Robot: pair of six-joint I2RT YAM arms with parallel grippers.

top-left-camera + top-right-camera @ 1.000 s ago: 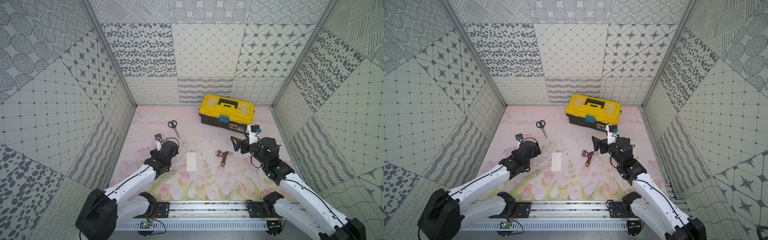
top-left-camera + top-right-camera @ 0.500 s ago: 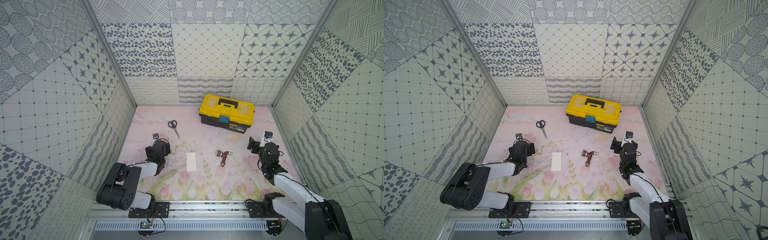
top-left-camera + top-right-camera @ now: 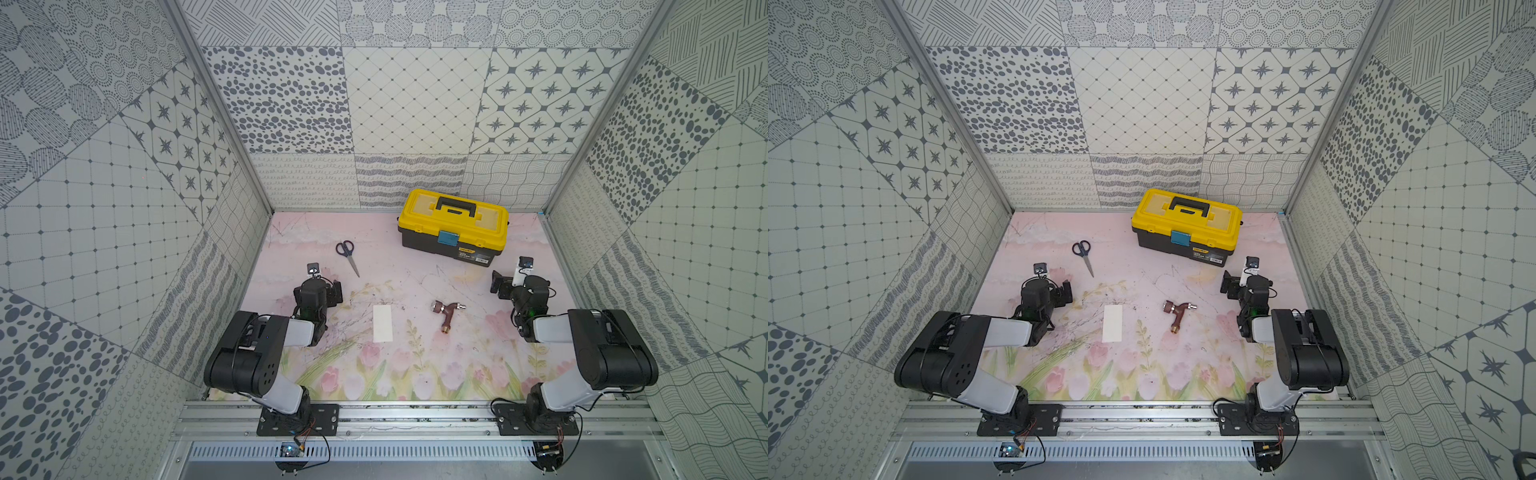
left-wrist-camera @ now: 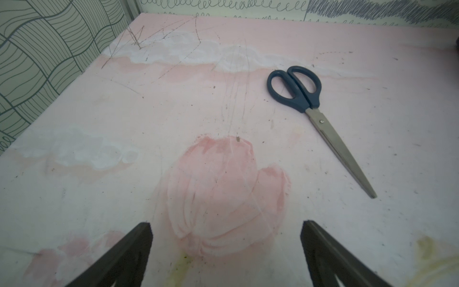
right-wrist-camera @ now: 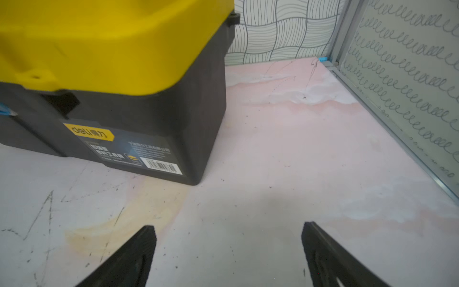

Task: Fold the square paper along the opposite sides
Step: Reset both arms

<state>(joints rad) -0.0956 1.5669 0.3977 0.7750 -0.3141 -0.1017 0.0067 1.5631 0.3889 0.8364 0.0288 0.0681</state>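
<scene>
One thin white rectangular paper sheet [image 3: 382, 323] lies flat at lower centre of both top views, clear of both grippers. Left gripper [image 4: 226, 226] and right gripper [image 5: 228, 226] stand spread, empty. Sheet is likely light, limp, easily creased; pinch a long edge near its corner.

The left arm [image 3: 257, 353] sits folded at 8 o'clock, and the right arm [image 3: 602, 357] at 4 o'clock. The left gripper [image 4: 226, 225] and right gripper [image 5: 228, 226] point to 12 o'clock, jaws wide apart and empty.
</scene>
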